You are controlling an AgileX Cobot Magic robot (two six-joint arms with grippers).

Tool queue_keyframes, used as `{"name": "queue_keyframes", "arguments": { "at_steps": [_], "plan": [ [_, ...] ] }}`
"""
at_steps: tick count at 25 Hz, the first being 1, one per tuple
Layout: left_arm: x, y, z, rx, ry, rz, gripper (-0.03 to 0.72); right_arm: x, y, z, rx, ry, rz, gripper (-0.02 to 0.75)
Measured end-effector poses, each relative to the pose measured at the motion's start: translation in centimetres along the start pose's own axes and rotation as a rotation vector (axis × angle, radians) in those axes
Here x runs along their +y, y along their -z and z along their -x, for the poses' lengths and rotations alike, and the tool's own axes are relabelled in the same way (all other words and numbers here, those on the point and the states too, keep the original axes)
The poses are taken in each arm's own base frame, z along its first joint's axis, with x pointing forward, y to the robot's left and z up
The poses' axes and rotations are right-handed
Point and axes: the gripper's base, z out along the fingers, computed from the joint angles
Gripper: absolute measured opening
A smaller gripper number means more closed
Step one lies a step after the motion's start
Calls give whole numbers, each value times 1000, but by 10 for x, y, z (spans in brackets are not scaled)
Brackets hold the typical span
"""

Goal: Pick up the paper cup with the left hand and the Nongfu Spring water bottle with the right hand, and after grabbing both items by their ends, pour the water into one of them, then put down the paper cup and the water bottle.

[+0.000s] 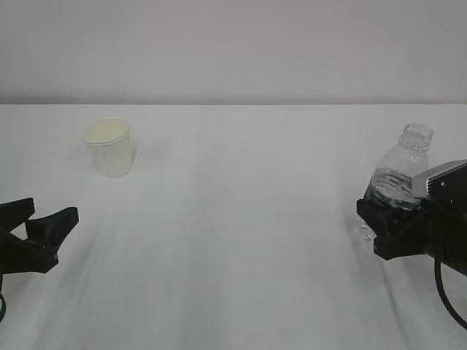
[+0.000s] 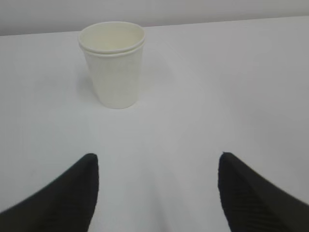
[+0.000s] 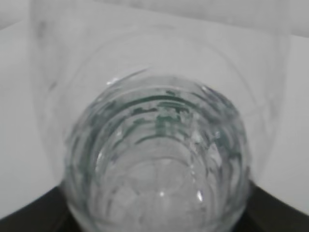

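The table (image 1: 241,240) was wide, white and bare between the two arms. From where I stood, the Nongfu Spring water bottle (image 1: 400,179) was at about three o'clock on it, the taller of the two things: clear ribbed plastic, no label, a threaded neck with no cap. The right hand (image 1: 383,232) was clenched on its lower body, the plastic pressed between the jaws in the right wrist view. I judged it thin-walled and slick, likely to buckle if squeezed hard, with water (image 3: 159,193) low inside to shift its weight; low down seemed the sensible hold. The paper cup (image 1: 110,147) stood upright near ten o'clock, small, cream, tapered, with a rolled rim and a ridge under it. It looked very light and easily crushed, best taken gently around the lower wall. The left hand (image 1: 45,223) hung at eight o'clock, well apart from it, jaws spread and empty.
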Motion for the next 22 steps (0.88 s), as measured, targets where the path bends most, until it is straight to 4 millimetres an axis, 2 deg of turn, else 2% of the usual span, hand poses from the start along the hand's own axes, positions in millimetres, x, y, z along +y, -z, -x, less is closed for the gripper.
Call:
{"name": "queue_keyframes", "arguments": {
  "at_steps": [4,10,17,22],
  "plan": [
    [3,-2,-4,18,13,26,582,0,0,0,0,0,0,445],
    [7,-28,-2,6,21,44,595,0,0,0,2,1,2,445],
    [9,-46,10,-53,22,60,594,0,0,0,2,1,2,445],
    [12,-61,5,-38,25,65,593,0,0,0,2,1,2,445]
  ]
}}
